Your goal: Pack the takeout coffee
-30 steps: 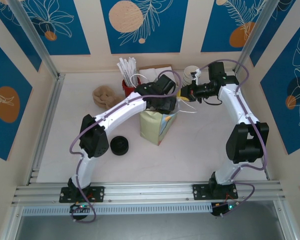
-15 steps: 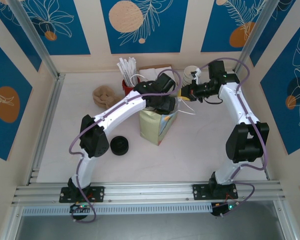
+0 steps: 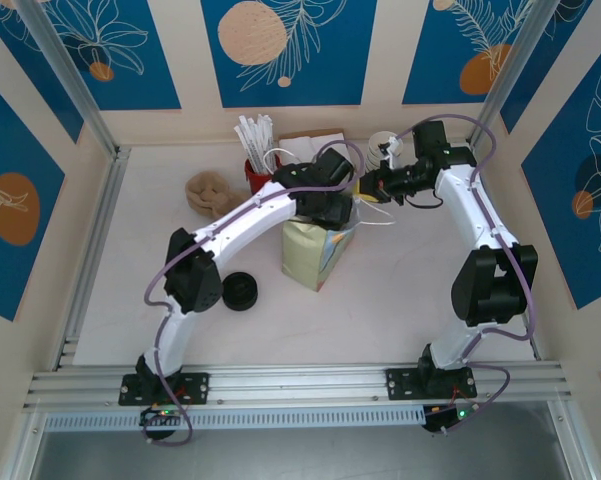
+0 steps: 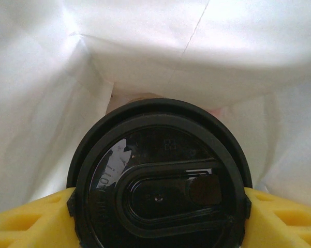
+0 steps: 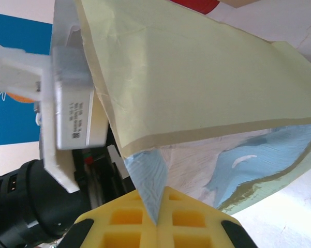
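1. Status: your left end effector (image 4: 156,219) is grasping the takeout coffee (image 4: 160,175), with the yellow pads (image 4: 26,219) pressed against either side of its black lid.
2. The cup's inside the paper bag (image 5: 196,77), white walls all around it.
3. Your right end effector (image 5: 158,219) is clenched on the bag's top edge.

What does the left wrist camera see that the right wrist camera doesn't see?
Left wrist camera: the coffee cup from above, with its round black lid, squeezed by the left gripper between yellow fingers. The white inside of the bag is all around it.
Right wrist camera: the pale yellow outside of the bag, with its edge pinched in the right gripper, plus the left arm and a blue wall.
Both: the paper bag, and yellow fingers at the bottom.
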{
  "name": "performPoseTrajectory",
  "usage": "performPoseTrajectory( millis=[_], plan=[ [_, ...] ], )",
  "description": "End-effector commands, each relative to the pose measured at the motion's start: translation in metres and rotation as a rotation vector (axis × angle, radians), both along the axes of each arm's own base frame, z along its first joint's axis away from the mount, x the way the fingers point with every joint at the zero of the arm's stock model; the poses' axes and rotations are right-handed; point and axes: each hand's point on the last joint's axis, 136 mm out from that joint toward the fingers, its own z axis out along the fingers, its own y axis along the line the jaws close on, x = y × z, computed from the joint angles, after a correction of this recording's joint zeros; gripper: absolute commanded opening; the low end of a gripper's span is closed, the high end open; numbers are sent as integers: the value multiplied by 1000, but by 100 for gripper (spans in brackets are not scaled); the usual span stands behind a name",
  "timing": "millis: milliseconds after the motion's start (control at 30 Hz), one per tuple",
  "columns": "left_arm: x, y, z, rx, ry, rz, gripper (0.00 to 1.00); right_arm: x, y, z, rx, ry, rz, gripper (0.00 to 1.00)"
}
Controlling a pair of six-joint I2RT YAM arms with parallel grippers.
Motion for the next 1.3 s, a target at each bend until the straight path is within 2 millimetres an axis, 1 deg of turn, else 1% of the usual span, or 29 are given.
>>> performPoseTrajectory(
  millis=[0, 133, 267, 367, 500, 667, 867, 1067, 1167, 1267],
  plan=[
    [5, -9, -22, 30, 26, 6, 70, -12, 7, 9, 21, -15, 30, 0],
    [7, -8, -35, 55, 28, 17, 70, -13, 7, 10, 21, -16, 26, 0],
    [6, -5, -55, 102, 40, 18, 70, -13, 6, 11, 26, -10, 16, 0],
    [6, -5, -63, 115, 47, 18, 70, -14, 4, 11, 20, -5, 5, 0],
    [0, -11, -72, 134, 55, -11, 70, -14, -2, 16, 20, -5, -26, 0],
    [-11, -17, -92, 173, 84, -50, 70, -17, -11, 17, 9, 9, -66, 0],
    [-13, -24, -104, 173, 93, -60, 70, -26, -13, 14, 16, 30, -88, 0],
    [-20, -25, -122, 204, 115, -68, 70, -32, -13, 15, 17, 33, -91, 0],
    [-21, -27, -124, 203, 113, -72, 70, -33, -13, 17, 22, 31, -89, 0],
    [-19, -29, -119, 188, 100, -68, 70, -34, -14, 19, 23, 30, -90, 0]
  ],
)
